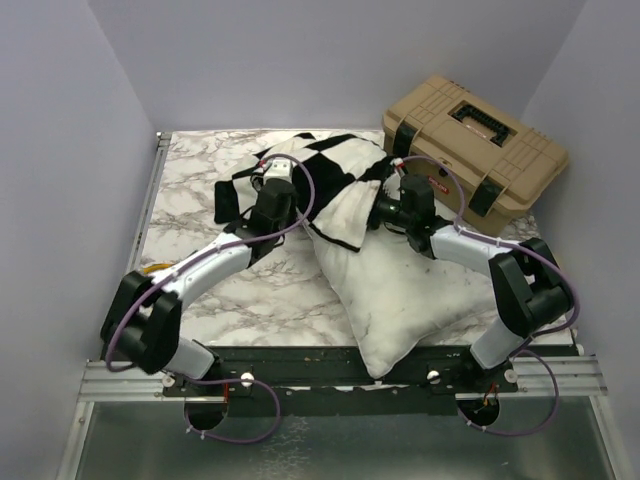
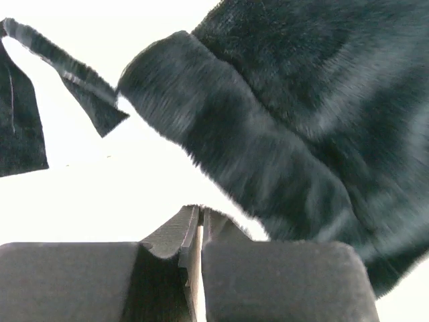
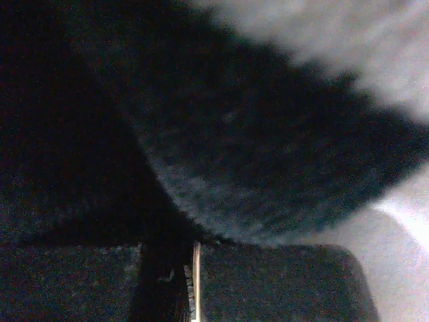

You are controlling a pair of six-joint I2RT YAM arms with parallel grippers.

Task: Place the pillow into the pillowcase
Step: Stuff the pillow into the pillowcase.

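The white pillow [image 1: 400, 285] lies slantwise on the marble table, one corner over the near edge. Its far end lies in the mouth of the black-and-white checked pillowcase [image 1: 335, 165], which is bunched up at the back. My left gripper [image 1: 272, 175] holds up the case's left part. In the left wrist view it [image 2: 200, 215] is shut, with fuzzy cloth at its tips and a dark fold of pillowcase [image 2: 281, 134] beyond. My right gripper [image 1: 388, 198] is at the case's right edge beside the pillow. In the right wrist view it [image 3: 196, 245] is shut on dark pillowcase cloth [image 3: 255, 168].
A tan toolbox [image 1: 475, 150] with black latches stands at the back right, just behind the right arm. Pale walls close in the marble table [image 1: 190, 200] on three sides. A metal rail [image 1: 330, 375] runs along the near edge.
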